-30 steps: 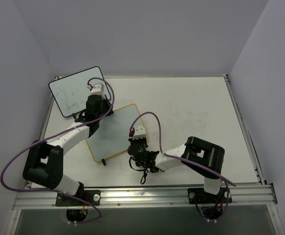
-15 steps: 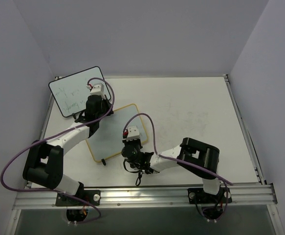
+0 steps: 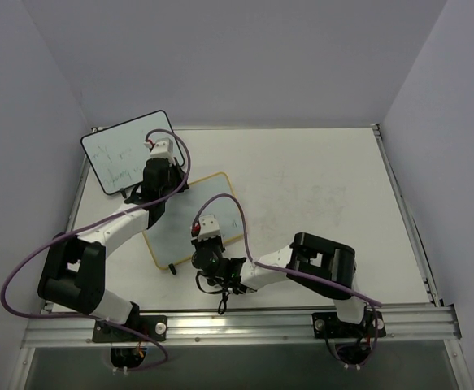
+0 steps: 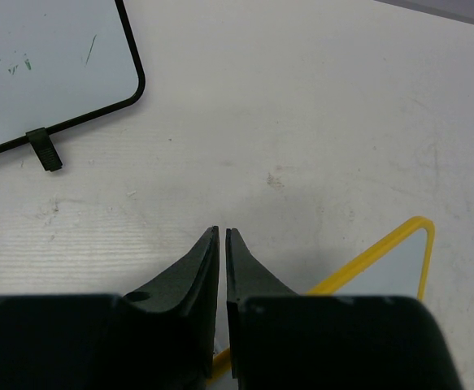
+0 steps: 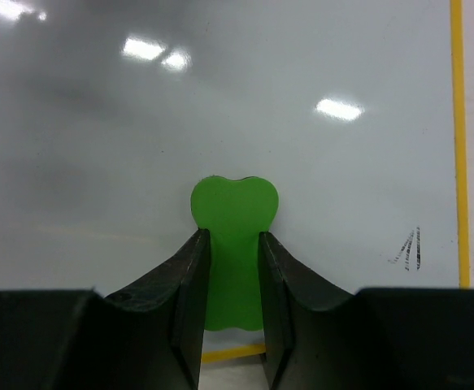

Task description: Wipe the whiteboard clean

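The whiteboard (image 3: 176,231) with the yellow frame is laid flat on the table (image 3: 318,187), left of centre, turned at an angle, with one corner pointed toward the far side. The right gripper (image 3: 206,253) is moving over the board's near-right part. In the right wrist view, a green eraser (image 5: 234,211) with a heart-shaped top is pinched between the jaws of that gripper (image 5: 229,236). The eraser is set against the white surface (image 5: 220,106), though actual contact can't be made out for sure. A few faint dark strokes (image 5: 407,248) can be spotted near the yellow edge, off to the right of the eraser; the rest of the surface seen there looks wiped.

The left gripper (image 3: 165,183) is held by the board's far-left corner. From its wrist camera, the jaws (image 4: 223,231) are seen pulled almost together, only a thin slit left, nothing in them, with bare table beneath.

A second, black-framed board (image 3: 123,154) is placed at the far-left corner of the table, some greenish scribbles visible on it.
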Controlling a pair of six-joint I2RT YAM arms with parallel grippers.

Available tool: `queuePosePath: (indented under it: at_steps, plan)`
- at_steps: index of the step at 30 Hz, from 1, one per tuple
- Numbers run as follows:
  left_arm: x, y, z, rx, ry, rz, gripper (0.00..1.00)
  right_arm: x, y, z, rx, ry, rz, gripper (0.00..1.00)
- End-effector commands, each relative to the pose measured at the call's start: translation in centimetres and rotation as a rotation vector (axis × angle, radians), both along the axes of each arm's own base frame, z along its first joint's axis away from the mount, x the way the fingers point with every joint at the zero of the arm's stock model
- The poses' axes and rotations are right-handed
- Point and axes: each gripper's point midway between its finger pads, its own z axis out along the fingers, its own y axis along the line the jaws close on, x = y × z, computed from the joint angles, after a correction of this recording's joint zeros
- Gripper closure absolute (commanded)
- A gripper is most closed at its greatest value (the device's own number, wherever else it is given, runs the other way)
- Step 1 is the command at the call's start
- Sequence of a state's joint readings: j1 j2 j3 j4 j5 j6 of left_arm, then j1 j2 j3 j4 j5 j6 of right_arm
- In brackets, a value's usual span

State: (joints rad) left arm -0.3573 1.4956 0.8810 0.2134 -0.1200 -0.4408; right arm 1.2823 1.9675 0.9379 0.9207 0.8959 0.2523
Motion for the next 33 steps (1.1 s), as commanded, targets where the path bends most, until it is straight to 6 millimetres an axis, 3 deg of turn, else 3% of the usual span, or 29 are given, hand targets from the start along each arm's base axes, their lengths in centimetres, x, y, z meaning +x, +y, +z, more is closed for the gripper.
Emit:
queuePosePath:
  at_steps: [1, 23, 33]
  plan:
    - [-1.4, 0.0, -2.1, 0.013, 0.072, -0.018, 0.85, 1.5, -3.6, -1.2, -0.045, 0.029, -0.077, 1.00]
    - [-1.3, -0.1, -2.7, 0.019, 0.079, -0.023, 0.85, 2.2, -10.9, -2.1, -0.075, 0.044, -0.249, 1.00]
    - [-1.3, -0.1, -2.9, 0.018, 0.081, -0.024, 0.85, 3.8, -11.3, -0.7, -0.060, 0.027, -0.278, 1.00]
